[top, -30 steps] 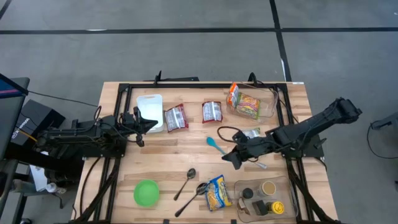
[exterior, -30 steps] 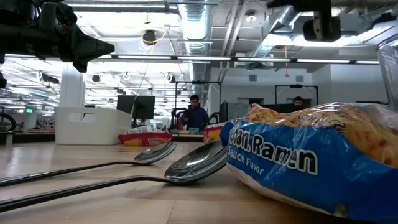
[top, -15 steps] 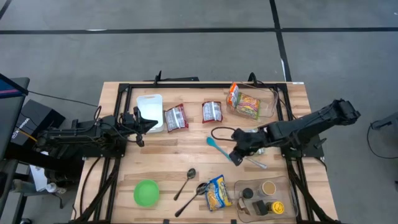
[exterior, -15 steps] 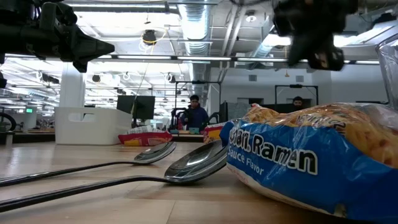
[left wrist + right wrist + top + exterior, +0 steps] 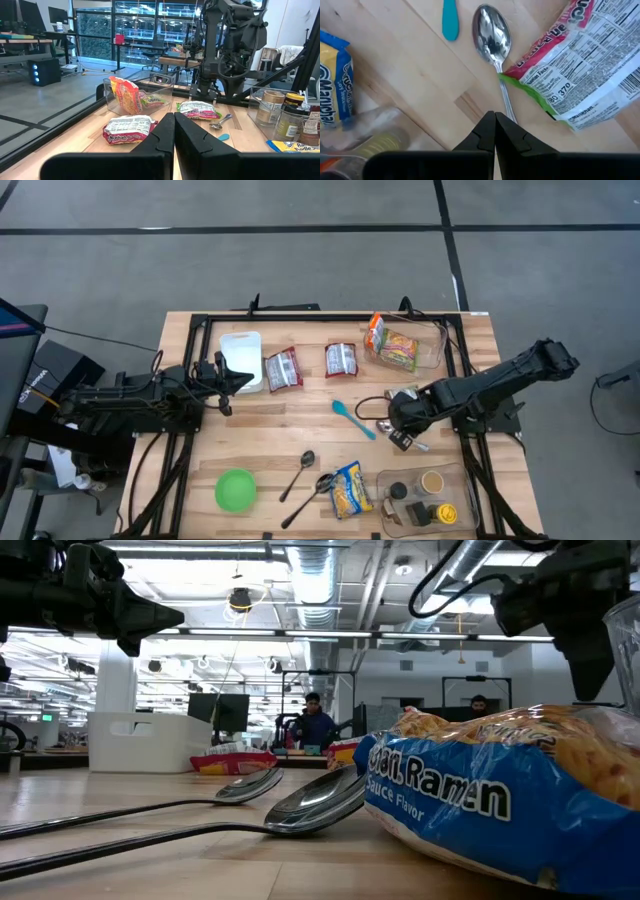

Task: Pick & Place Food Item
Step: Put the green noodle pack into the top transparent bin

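Approach step: right gripper (image 5: 398,435) above green-edged food packet (image 5: 580,65)

Fingers closed, nothing held. Next move likely requires opening, then descending onto the packet beside the metal spoon (image 5: 492,40).

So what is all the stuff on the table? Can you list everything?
White tub: 1, white, far left.
Red ramen packets: 2, red and silver, far middle.
Clear bin: 1, see-through, far right, an orange noodle pack inside.
Green-edged packet: 1, red, white and green, under the right arm.
Teal spoon: 1, teal, centre.
Metal spoons: 3, silver; two near middle, one by the right gripper.
Blue ramen bag: 1, blue and yellow, near middle.
Green bowl: 1, green, near left.
Jar tray: 1, clear, near right.
Left gripper: jaws shut, beside the tub.
Right gripper: jaws shut, right of centre.
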Tool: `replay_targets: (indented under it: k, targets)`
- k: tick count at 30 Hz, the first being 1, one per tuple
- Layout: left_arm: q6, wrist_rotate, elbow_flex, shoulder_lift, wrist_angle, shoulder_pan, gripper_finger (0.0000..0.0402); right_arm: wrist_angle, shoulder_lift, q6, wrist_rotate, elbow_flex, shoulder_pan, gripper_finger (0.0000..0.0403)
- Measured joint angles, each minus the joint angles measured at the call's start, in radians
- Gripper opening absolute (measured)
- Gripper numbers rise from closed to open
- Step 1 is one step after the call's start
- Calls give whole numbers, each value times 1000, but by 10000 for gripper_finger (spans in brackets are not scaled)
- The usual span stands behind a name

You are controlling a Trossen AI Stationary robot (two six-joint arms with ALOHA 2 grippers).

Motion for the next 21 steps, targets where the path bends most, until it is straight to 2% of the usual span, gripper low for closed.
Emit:
replay_targets:
  k: [6, 10, 15, 21]
  targets:
    - [0, 0, 0, 0, 0, 0, 3, 5, 0, 12, 20, 0, 20, 0]
    - [0, 0, 0, 0, 0, 0, 3, 6, 0, 137, 66, -18, 24, 0]
    - [0, 0, 0, 0, 0, 0, 3, 6, 0, 302, 69, -54, 24, 0]
    - [0, 0, 0, 0, 0, 0, 3, 7, 0, 370, 71, -57, 9, 0]
